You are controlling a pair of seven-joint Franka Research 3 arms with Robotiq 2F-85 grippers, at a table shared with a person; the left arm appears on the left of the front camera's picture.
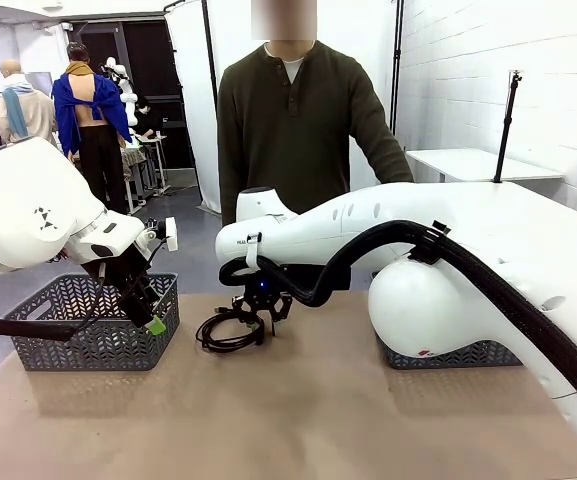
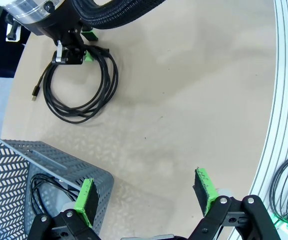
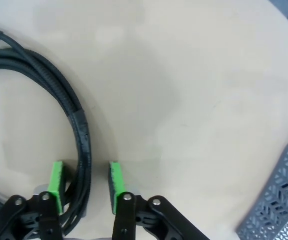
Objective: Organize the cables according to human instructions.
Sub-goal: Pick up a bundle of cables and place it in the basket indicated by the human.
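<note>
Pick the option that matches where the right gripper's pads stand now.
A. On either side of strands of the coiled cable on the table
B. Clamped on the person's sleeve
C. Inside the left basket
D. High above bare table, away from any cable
A: in the right wrist view the right gripper has its green pads either side of strands of the cable, with a gap still showing beside them.

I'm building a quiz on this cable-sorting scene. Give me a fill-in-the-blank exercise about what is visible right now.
1. The right gripper has its pads on either side of the coiled ____ on the table.
2. The left gripper is ____.
3. The grey basket under the left gripper holds a ____.

Missing words: cable; open; cable
</note>
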